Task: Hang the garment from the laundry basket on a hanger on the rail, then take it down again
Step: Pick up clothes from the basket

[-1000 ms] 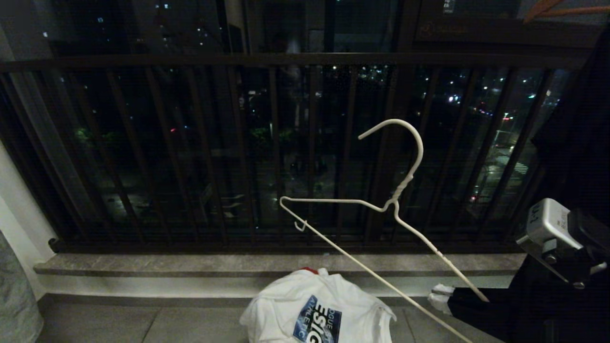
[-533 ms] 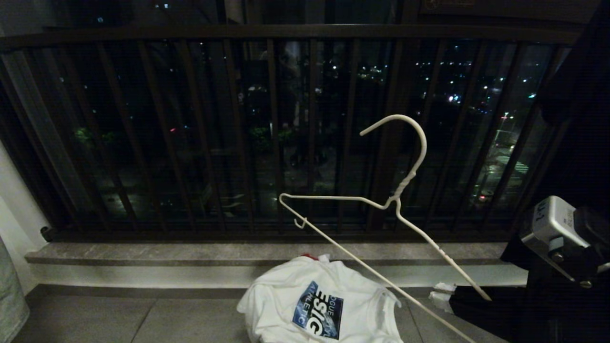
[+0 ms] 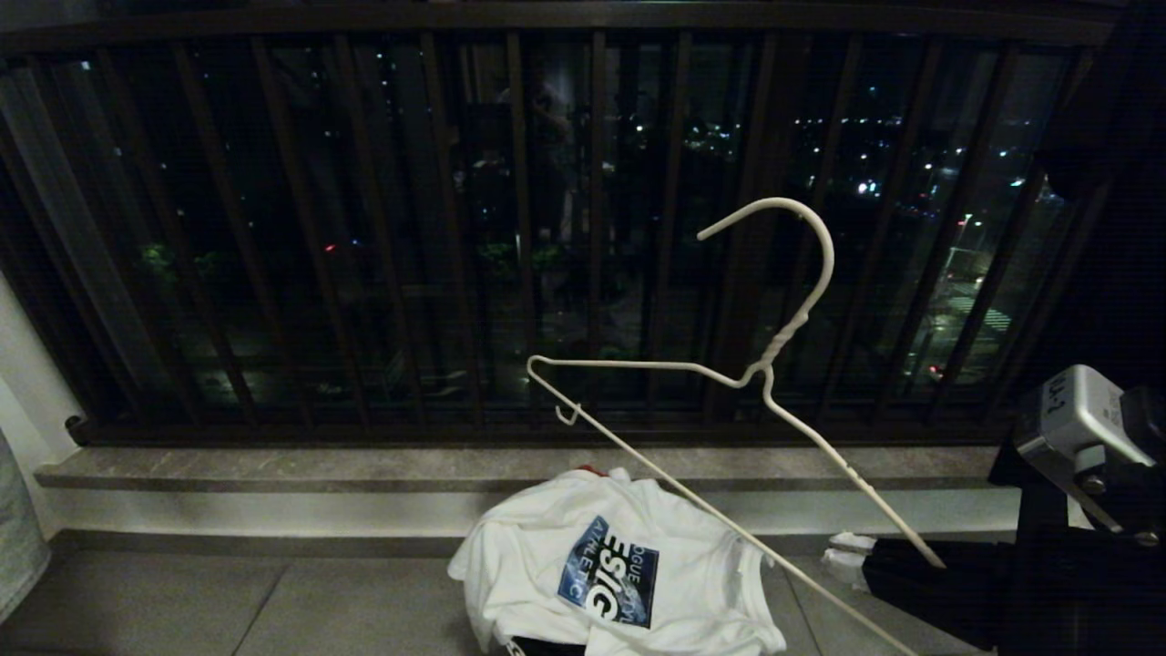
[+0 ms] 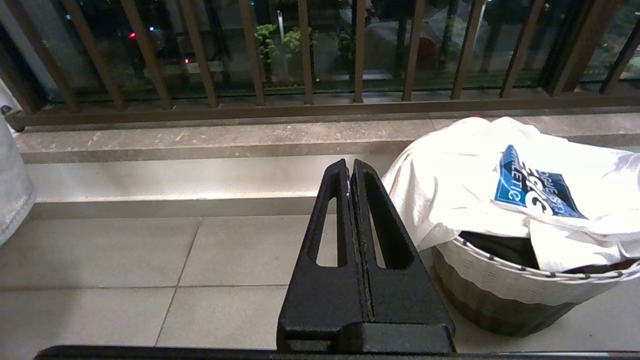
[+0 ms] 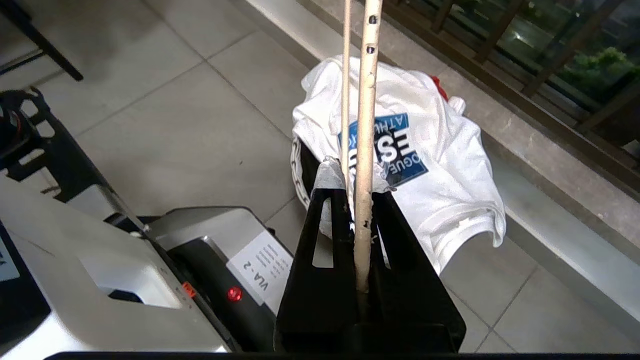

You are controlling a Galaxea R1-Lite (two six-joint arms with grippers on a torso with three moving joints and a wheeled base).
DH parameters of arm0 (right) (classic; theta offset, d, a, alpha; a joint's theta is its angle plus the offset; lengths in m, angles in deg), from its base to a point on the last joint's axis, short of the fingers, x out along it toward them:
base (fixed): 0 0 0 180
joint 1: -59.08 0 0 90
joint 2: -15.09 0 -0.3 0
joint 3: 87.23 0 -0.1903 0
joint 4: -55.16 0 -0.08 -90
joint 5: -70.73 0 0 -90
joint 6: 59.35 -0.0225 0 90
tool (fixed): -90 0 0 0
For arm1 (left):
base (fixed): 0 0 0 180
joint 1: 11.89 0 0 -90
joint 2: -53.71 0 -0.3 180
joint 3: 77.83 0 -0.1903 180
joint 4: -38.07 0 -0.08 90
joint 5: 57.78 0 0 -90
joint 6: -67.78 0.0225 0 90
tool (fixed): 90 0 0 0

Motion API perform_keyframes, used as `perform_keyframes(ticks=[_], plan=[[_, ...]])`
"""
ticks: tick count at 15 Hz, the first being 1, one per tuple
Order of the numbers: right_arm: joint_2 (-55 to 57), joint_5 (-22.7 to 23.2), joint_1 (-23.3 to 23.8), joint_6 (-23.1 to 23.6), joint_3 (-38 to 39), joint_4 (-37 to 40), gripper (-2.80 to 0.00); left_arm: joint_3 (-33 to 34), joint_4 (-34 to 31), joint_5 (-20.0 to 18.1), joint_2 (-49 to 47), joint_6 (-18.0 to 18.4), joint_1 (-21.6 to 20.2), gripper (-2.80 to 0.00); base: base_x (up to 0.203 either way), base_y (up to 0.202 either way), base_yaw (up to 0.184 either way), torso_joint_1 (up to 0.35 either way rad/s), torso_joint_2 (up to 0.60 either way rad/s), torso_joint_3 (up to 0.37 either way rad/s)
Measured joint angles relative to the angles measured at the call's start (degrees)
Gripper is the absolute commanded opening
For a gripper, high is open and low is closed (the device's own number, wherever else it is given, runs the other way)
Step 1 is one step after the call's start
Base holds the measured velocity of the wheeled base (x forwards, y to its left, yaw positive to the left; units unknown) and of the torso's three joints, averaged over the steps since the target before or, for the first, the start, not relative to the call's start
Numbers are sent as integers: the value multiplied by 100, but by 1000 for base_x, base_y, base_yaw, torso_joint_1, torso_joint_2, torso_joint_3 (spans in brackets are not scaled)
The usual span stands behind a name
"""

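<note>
The garment, a white T-shirt with a blue chest print, lies heaped over the top of the laundry basket on the tiled floor by the balcony ledge. My right gripper is shut on one arm of the off-white wire hanger, which sticks up and leftward in front of the railing, above the basket. The right wrist view shows the hanger clamped between the jaws of the right gripper, with the garment below. My left gripper is shut and empty, low beside the basket. No clothes rail is in view.
Dark balcony railing bars stand behind a stone ledge with a step down to the floor tiles. My own grey base housing lies close beside the basket. Pale fabric hangs at the far left.
The whole head view has shifted: the camera now looks lower, so the railing sits higher in frame and more of the garment shows. The hanger stays clamped in my right gripper.
</note>
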Motion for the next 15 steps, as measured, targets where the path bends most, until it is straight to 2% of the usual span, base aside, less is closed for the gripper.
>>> perform_keyframes(ticks=[15], plan=[[-347, -27, 110, 102, -134, 0, -280, 0, 0, -2, 0, 5, 0, -280, 0, 0, 0, 0, 0, 0]])
